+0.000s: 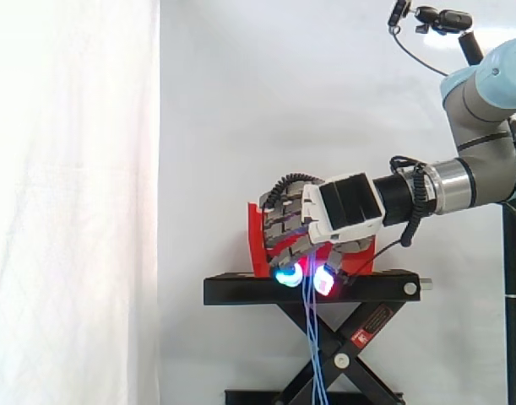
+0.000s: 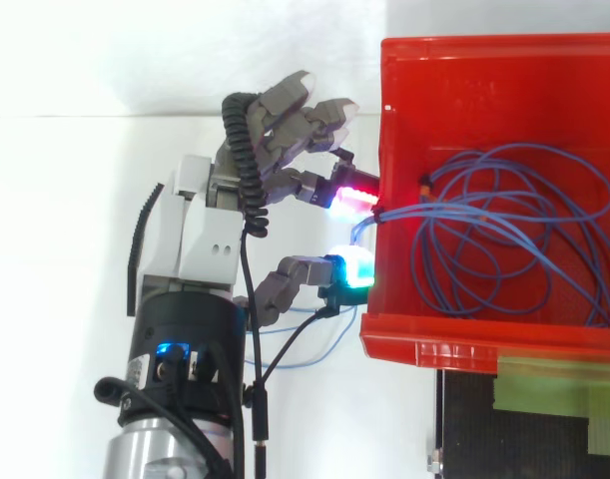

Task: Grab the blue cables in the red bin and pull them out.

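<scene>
Top view showed the hand (image 2: 210, 215) just outside the red bin (image 2: 454, 344). Its fingers were curled and its glowing pads (image 2: 354, 196) stood apart around the blue cables (image 2: 494, 239) at the bin's near wall. Most loops lay inside the bin, beyond the fingertips. Side view showed strands hanging straight below the hand, past the black stand (image 1: 241, 291).

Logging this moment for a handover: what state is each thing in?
Thin blue cables: mostly coiled in the bin, some strands out over its wall and hanging past the stand.
Red plastic bin: standing on the stand, holding the coils.
Black scissor-lift stand: raised.
Robot hand: at the bin's wall beside the strands; not gripping them.
</scene>
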Tool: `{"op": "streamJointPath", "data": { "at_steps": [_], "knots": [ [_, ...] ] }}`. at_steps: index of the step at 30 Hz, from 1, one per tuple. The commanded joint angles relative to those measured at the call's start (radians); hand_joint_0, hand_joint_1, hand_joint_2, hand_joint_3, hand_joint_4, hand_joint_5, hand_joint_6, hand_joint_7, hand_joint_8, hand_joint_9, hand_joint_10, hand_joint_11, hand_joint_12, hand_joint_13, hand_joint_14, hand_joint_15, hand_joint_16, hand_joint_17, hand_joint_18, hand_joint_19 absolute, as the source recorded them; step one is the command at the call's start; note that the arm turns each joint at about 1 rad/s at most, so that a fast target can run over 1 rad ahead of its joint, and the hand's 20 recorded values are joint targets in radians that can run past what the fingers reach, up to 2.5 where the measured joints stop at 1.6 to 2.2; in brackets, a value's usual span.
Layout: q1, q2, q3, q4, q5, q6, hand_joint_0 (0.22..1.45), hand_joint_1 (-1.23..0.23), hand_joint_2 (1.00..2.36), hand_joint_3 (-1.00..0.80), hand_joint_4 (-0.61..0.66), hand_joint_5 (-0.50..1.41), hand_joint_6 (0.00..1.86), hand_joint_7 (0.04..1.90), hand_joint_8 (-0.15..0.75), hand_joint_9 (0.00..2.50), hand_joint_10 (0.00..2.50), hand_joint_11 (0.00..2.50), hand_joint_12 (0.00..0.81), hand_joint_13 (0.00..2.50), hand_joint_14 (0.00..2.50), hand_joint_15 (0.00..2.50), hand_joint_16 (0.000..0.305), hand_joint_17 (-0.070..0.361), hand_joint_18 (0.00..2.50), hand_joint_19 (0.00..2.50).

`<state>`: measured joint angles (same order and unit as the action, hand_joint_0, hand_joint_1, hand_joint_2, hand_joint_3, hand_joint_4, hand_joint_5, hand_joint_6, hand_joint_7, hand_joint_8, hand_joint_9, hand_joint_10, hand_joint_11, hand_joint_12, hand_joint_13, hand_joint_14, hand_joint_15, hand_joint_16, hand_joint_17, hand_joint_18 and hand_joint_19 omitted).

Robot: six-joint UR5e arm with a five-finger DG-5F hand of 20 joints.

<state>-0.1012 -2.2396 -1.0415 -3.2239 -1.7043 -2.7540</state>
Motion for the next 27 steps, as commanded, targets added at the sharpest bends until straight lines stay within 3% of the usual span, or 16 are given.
{"op": "streamJointPath", "data": {
  "at_steps": [1,8,21,27],
  "knots": [
    [0.0,0.0,0.0,-0.002,0.0,0.0,0.75,-1.01,1.0,-1.0,0.08,0.77,0.43,0.71,0.276,0.73,0.02,0.6,0.389,0.66,0.01,0.34,0.055,0.125,0.5,0.38],
    [0.0,0.0,0.0,-0.001,0.0,0.0,0.74,-1.01,1.0,-1.0,0.1,0.84,0.0,0.82,0.275,0.73,0.02,0.6,0.391,0.66,0.01,0.34,0.056,0.125,0.49,0.39],
    [-0.005,0.0,-0.002,-0.021,0.0,0.0,0.74,-1.01,1.0,-1.0,0.12,0.82,0.01,0.75,0.273,0.73,0.02,0.59,0.393,0.65,0.01,0.34,0.056,0.126,0.49,0.39],
    [-0.005,-0.002,-0.025,-0.021,0.0,0.0,0.74,-1.0,1.0,-1.0,0.12,0.84,0.0,0.78,0.273,0.72,0.02,0.59,0.394,0.65,0.01,0.33,0.056,0.126,0.49,0.39]
  ]
}}
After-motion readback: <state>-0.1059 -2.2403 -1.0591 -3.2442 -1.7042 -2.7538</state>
